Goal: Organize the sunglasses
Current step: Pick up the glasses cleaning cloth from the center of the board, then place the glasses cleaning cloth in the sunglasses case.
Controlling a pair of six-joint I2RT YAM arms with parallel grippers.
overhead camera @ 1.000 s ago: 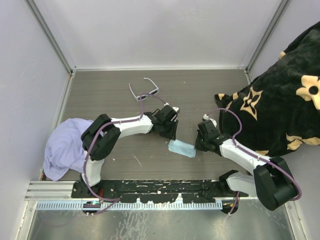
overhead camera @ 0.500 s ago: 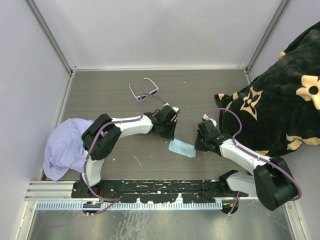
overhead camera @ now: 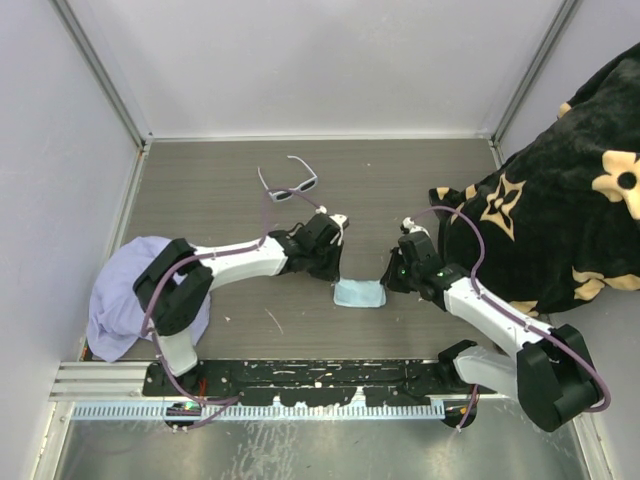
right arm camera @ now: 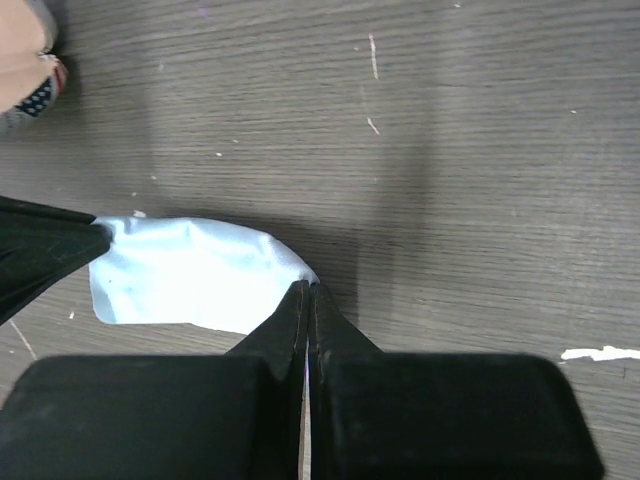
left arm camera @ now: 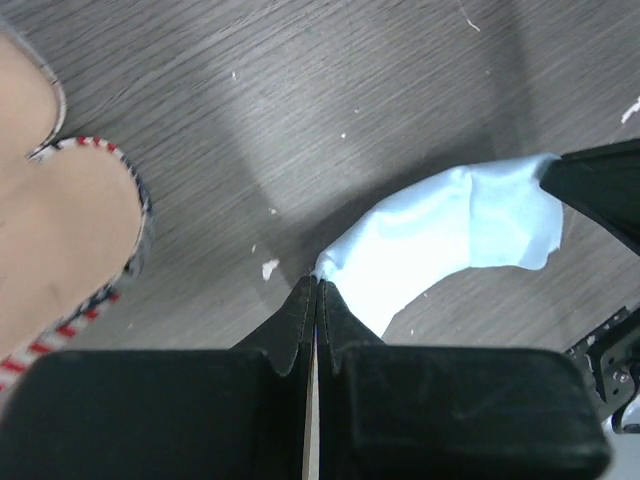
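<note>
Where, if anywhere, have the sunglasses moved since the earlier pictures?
No. The sunglasses lie at the same spot, just short of the table's back edge.

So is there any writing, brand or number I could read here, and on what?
No readable text anywhere.
The black blanket has only tan flower and star shapes, no letters.
The soft case shows red-and-white stripes, no words.
The light blue cloth, sunglasses and table are unmarked.

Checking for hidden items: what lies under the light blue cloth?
Beneath the cloth, pinched by the left gripper and right gripper, only tabletop shows at its edges; the patch it covers is hidden. The sunglasses lie clear of it.
</note>
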